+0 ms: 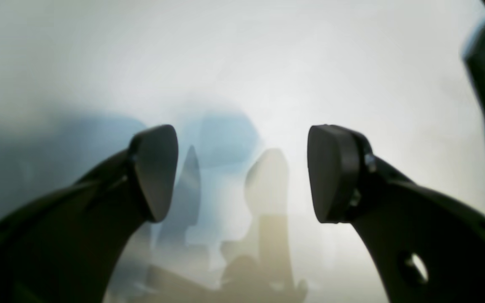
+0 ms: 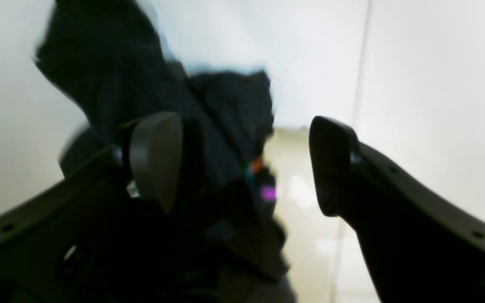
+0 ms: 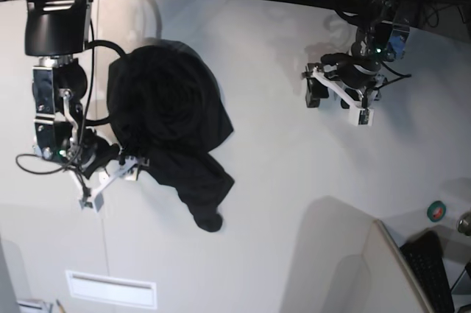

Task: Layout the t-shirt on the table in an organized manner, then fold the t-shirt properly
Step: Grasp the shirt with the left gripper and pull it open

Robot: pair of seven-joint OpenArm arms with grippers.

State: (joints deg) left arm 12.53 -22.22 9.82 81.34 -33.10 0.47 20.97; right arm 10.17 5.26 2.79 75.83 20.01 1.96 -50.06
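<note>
Two tools, left [image 1: 242, 174] and right [image 2: 244, 166], wide apart-jawed; t-shirt [image 3: 173, 99] print mostly hidden.

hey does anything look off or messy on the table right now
Yes. The black t-shirt lies bunched and crumpled on the table, with one part trailing out toward the base view's bottom, so it's neither laid flat nor folded. I can't see any spill.
</note>
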